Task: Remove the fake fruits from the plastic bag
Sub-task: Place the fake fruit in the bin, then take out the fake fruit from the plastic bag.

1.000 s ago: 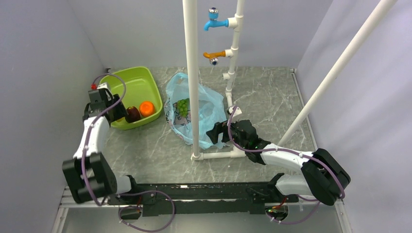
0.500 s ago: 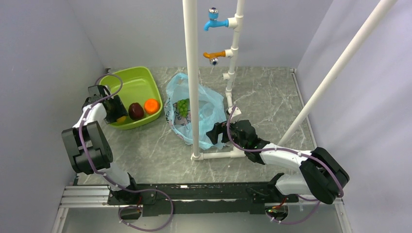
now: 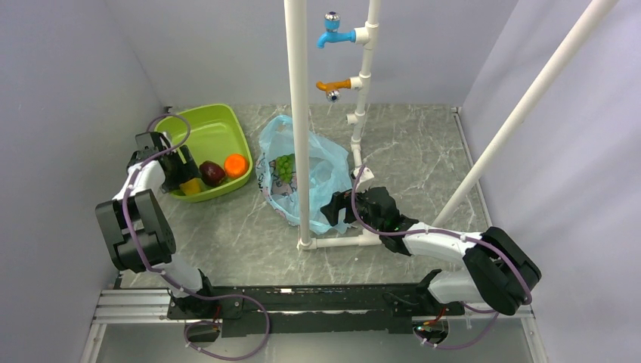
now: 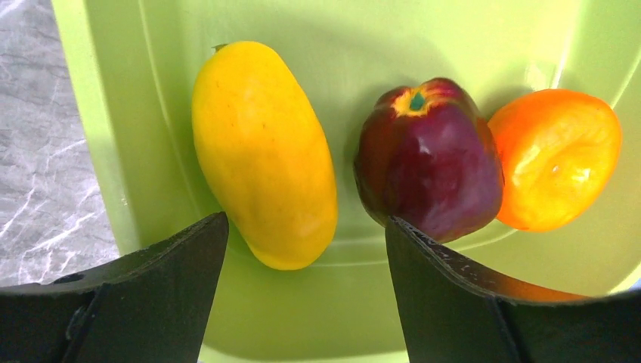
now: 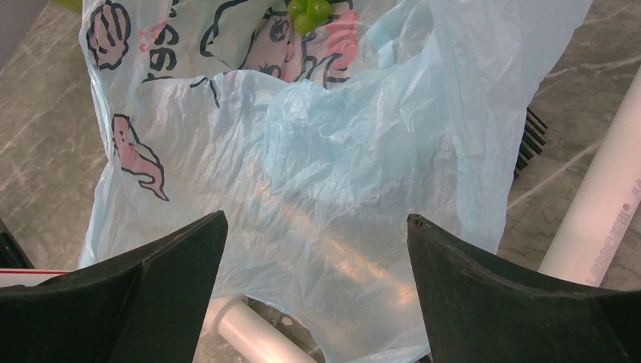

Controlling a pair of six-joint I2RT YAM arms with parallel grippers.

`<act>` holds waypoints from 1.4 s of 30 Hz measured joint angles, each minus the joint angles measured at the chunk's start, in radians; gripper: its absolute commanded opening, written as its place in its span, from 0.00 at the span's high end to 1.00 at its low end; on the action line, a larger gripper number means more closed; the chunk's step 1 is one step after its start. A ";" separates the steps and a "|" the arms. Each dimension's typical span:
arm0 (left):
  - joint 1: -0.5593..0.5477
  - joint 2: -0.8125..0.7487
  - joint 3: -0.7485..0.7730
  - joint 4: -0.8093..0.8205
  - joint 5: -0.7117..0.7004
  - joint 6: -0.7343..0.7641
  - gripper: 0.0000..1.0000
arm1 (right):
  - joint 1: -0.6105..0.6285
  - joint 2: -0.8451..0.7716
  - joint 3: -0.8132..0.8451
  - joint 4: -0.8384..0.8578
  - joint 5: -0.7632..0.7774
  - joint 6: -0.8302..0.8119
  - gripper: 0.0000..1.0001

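Note:
The light-blue plastic bag [image 3: 302, 178] lies mid-table, its cartoon print in the right wrist view [image 5: 317, 151]. The green grape bunch [image 3: 284, 166] lies in its mouth and shows at the top of the right wrist view [image 5: 308, 10]. The yellow oblong fruit [image 4: 264, 151], the dark red-purple fruit [image 4: 429, 159] and the orange fruit [image 4: 555, 159] lie in the lime-green tray [image 3: 219, 132]. My left gripper [image 4: 306, 249] is open and empty over the tray's near-left wall. My right gripper [image 5: 314, 249] is open at the bag's near edge, holding nothing.
A white pipe frame stands here: an upright post [image 3: 298, 113], a base pipe [image 3: 340, 242] by the right gripper, and a slanted pole [image 3: 521, 106] at right. Blue [image 3: 332, 36] and orange [image 3: 332, 85] taps hang at the back. Grey walls close in on both sides.
The left arm came down a little over the tray and the yellow fruit left its gripper; it now lies in the tray beside the other two. The right arm barely moved.

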 measured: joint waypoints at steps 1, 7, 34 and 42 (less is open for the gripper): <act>0.000 -0.005 -0.001 0.002 0.001 0.000 0.19 | 0.000 0.000 0.000 0.000 0.000 0.000 0.08; -0.024 -0.116 -0.061 0.010 -0.013 -0.017 0.20 | 0.000 0.006 0.002 0.000 0.000 0.000 0.08; -0.808 -0.671 -0.385 0.195 -0.090 -0.281 0.30 | 0.000 0.006 0.002 0.000 -0.026 0.004 0.08; -0.873 -0.395 -0.274 0.279 -0.042 -0.336 0.35 | 0.000 -0.001 0.002 0.000 -0.025 0.003 0.08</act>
